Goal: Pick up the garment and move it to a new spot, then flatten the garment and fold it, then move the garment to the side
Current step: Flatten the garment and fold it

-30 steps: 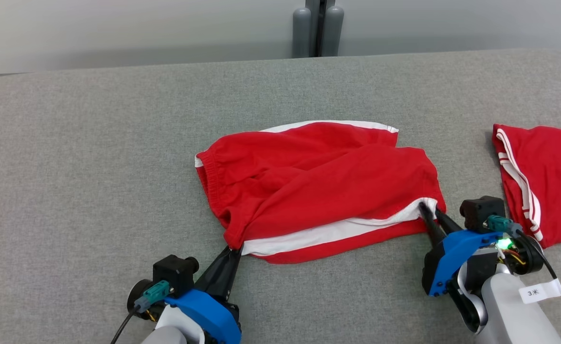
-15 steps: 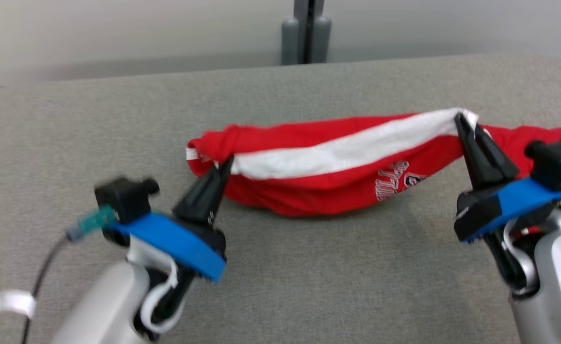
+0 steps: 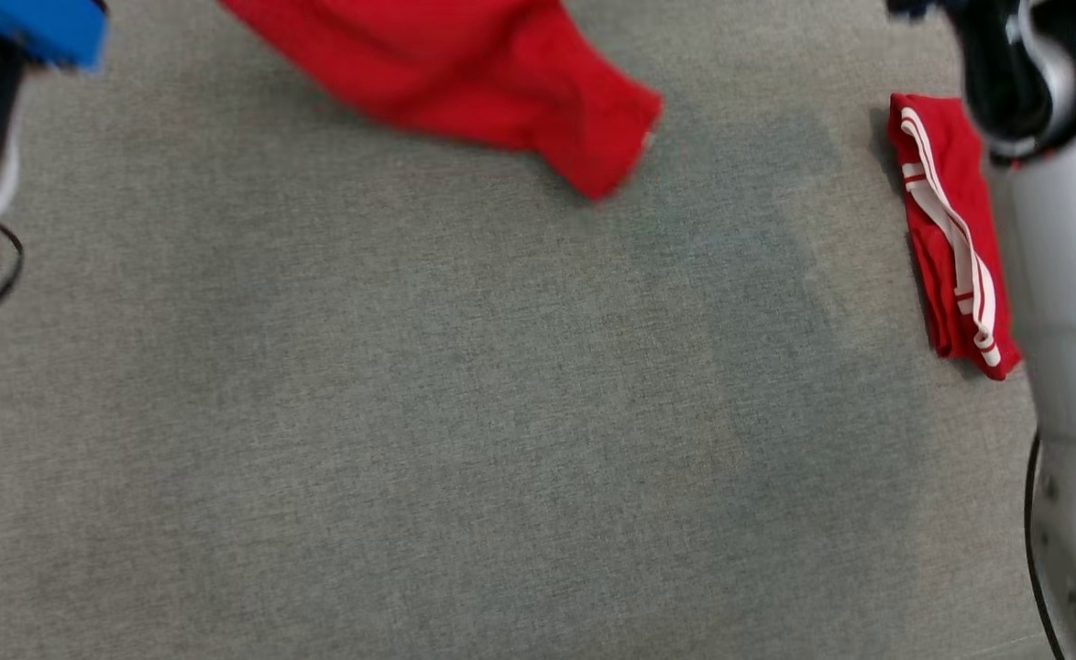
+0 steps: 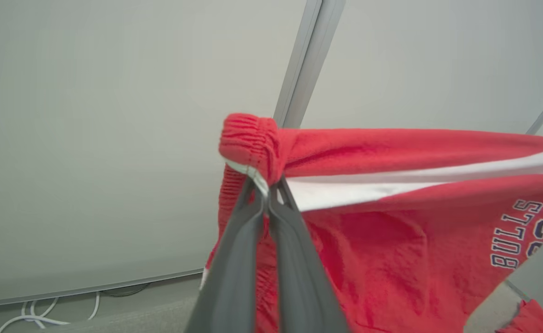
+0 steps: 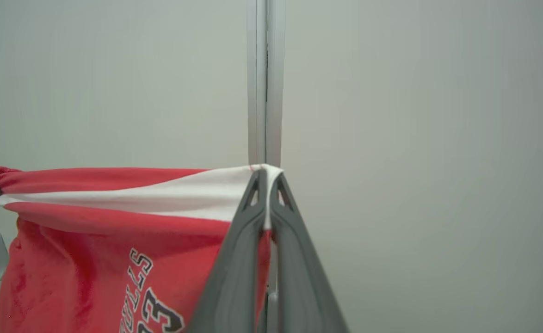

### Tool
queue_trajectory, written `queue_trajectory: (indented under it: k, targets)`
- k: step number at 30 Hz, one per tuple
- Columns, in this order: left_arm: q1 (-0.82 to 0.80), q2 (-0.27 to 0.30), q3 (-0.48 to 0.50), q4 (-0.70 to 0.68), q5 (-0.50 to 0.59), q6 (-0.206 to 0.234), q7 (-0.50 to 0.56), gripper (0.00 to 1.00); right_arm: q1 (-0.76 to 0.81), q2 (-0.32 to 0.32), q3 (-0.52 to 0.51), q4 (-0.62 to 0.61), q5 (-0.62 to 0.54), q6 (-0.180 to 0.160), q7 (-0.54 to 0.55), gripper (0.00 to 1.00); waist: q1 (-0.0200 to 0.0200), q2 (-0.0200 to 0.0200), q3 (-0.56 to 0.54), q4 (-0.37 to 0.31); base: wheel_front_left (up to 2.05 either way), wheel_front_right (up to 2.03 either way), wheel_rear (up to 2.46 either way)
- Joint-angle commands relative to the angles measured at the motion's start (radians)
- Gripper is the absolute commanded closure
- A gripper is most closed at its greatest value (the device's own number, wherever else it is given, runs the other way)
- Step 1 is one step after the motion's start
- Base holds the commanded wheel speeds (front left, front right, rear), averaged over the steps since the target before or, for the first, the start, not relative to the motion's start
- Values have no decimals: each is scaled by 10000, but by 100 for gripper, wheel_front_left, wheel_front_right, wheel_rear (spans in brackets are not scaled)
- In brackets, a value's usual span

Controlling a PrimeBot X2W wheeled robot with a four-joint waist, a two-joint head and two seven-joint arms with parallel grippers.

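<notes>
Item: red garment (image 4: 391, 231) with a broad white band, now hanging clear of the grey worktop (image 3: 410, 412) and stretching between both claws; a second ago it was lying crumpled near the middle of the worktop with the claws at its near hem, and half a second ago it was only beginning to rise (the head camera has also tilted since, so the shift of the whole picture is not a move of the things). Left gripper (image 4: 268, 194): fingers pressing together, pinching the elastic waistband corner. Right gripper (image 5: 266, 178): fingers pressing together, pinching the white band's end. In the head view the garment's lower end is dangling over the far part of the worktop, blurred. Lettering: "BULLS" is reading along the cloth in the left wrist view, with a cut-off numeral beside it; the right wrist view is showing "LLS" above "23". Also present: a second red garment (image 3: 950, 238) with white stripes, lying folded toward the worktop's right edge, partly behind the pale right forearm (image 3: 1070, 275); a grey post (image 5: 264, 83) is standing against the wall behind.
</notes>
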Motion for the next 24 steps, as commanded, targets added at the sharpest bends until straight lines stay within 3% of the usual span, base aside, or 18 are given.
queue_trajectory:
  k: [1,7,13,16,19,24]
  targets:
    - [-303,62,175,121,96,76,-196,100,-379,-98,-102,162,-88,-16,-307,100,-5,0,64,-14,0,0,0]
    - [-1338,-548,663,933,24,-186,-1802,100,-1716,63,-299,1059,-580,-18,-1632,100,-5,0,150,-21,0,0,0]
    - [-205,-1065,173,1727,112,-740,-2753,100,-623,-418,936,1506,-555,-13,-1711,100,-5,0,-29,269,0,0,0]
    - [980,-1373,-128,2177,15,-941,-3172,100,336,-609,1758,1925,-142,-9,-1245,100,-5,0,-270,402,0,0,0]
    - [2446,-1784,-509,2723,-264,-1107,-3265,100,1537,-862,2183,2327,718,-9,-84,100,-5,0,-601,586,0,0,0]
    - [4633,-2083,-1095,3136,-724,-1276,-2821,100,3614,-1745,2564,1624,1924,-7,1576,100,-5,0,-1273,926,0,0,0]
